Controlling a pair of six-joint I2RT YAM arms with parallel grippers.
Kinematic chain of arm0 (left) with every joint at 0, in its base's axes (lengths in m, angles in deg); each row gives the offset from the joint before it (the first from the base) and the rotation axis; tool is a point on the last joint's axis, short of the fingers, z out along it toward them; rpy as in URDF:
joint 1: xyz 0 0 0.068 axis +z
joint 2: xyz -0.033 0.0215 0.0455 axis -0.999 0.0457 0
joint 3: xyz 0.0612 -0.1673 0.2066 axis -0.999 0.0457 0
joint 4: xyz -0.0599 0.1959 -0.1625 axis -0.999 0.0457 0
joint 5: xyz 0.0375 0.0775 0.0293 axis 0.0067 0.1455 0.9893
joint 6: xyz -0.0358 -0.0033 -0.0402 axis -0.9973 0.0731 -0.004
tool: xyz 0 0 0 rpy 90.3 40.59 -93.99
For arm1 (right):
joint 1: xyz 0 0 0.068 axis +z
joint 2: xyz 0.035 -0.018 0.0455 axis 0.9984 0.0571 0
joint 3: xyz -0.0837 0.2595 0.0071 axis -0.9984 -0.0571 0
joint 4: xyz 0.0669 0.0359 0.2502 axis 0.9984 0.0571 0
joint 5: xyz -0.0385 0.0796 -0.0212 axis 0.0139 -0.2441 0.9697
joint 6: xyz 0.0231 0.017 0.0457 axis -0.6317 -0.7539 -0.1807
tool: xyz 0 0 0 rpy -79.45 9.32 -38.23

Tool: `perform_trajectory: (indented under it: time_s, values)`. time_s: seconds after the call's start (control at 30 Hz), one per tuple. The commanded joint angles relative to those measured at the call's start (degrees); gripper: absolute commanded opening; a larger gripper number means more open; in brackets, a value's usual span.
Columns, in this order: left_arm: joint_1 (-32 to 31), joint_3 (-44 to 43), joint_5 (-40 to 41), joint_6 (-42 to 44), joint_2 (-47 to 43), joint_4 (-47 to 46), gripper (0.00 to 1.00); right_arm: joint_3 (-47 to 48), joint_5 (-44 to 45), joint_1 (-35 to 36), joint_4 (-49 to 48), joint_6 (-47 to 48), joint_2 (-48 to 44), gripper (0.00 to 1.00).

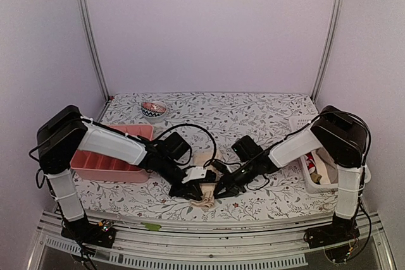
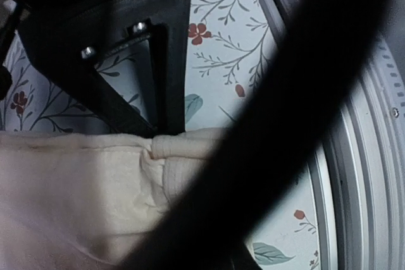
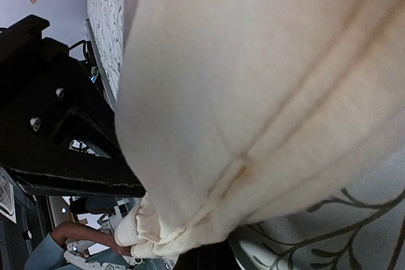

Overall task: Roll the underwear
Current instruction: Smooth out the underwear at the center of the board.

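Observation:
The underwear (image 1: 204,202) is a cream cloth lying at the table's near edge between the two arms. Both grippers meet over it, my left gripper (image 1: 190,190) from the left and my right gripper (image 1: 221,190) from the right. In the left wrist view the cloth (image 2: 82,194) fills the lower left, and one dark blurred finger (image 2: 266,124) crosses over its ribbed hem. I cannot see the gap between the left jaws. In the right wrist view the cloth (image 3: 253,93) fills most of the frame, and its bunched hem sits at the dark fingertip (image 3: 202,260), which is shut on it.
A pink divided tray (image 1: 95,170) stands under the left arm. A small patterned bowl (image 1: 153,110) sits at the back left. A white basket (image 1: 310,180) with clothes is at the right edge. The metal rail (image 2: 373,156) of the table's front runs just beside the cloth.

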Motion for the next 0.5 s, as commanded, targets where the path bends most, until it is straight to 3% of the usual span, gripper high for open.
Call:
perform_trajectory:
  time_s: [0.0, 0.2, 0.33, 0.4, 0.47]
  values:
    - [-1.6, -1.3, 4.5, -0.5, 2.6, 1.8, 0.19, -1.5, 0.8, 0.9, -0.2, -1.4, 0.6, 0.00]
    - [-0.8, 0.5, 4.9, 0.5, -6.0, 3.7, 0.35, -3.9, 7.0, -0.5, 10.4, 3.5, -7.5, 0.08]
    - [0.7, 1.5, 4.4, -0.3, -14.5, 3.9, 0.47, -3.8, 11.3, -3.0, 14.6, 7.2, -17.1, 0.31]
    - [1.9, 1.9, 4.8, -0.9, -17.6, 3.9, 0.53, -2.2, 12.1, -3.6, 14.5, 7.7, -19.9, 0.37]
    - [4.2, 2.2, 4.4, -1.8, -20.2, 4.1, 0.71, 1.3, 10.9, -3.8, 13.6, 7.6, -20.3, 0.39]
